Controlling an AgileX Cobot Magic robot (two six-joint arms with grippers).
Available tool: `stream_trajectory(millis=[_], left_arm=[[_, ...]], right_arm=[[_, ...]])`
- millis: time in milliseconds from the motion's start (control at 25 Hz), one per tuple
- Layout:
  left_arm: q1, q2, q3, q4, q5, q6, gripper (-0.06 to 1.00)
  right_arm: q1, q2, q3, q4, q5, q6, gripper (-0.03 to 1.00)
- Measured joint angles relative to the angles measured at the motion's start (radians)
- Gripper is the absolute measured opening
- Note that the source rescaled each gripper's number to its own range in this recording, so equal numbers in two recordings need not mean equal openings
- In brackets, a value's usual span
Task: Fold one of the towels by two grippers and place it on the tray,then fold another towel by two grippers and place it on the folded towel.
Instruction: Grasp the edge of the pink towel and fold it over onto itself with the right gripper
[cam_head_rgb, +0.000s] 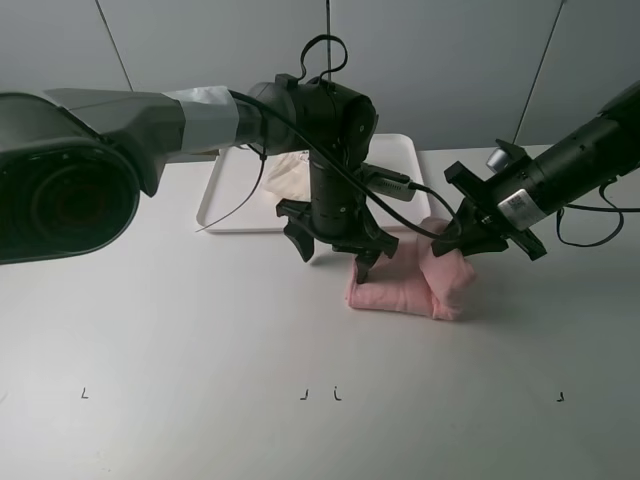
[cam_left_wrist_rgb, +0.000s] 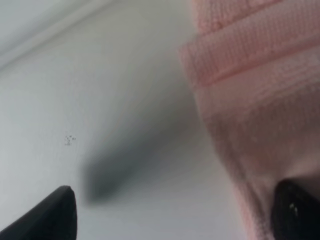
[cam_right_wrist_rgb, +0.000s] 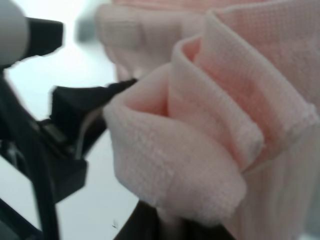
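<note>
A pink towel lies partly folded on the table in front of the tray. My right gripper is shut on a bunched fold at the towel's right end and holds it slightly raised; the right wrist view shows the thick pink fold close up. My left gripper points down at the towel's left end with its jaws wide apart. In the left wrist view one fingertip is at the towel's edge and the other is over bare table. A cream towel lies on the white tray.
The tray stands at the back centre, just behind the left arm, which reaches in from the left. A cable hangs over the tray's front edge. Small black marks line the table's front.
</note>
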Motion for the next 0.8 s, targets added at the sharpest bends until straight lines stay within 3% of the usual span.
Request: stream_trajectory(millis=[560,800], left_arm=[[0.0,0.0,0.0,0.0,0.004,0.001,0.99],[0.0,0.0,0.0,-0.002,0.004,0.001,0.99]], right_arm=[[0.0,0.0,0.185,0.474,-0.076,-0.365,0.06],[0.0,0.0,0.204,0.532,-0.098,-0.408,0.06]])
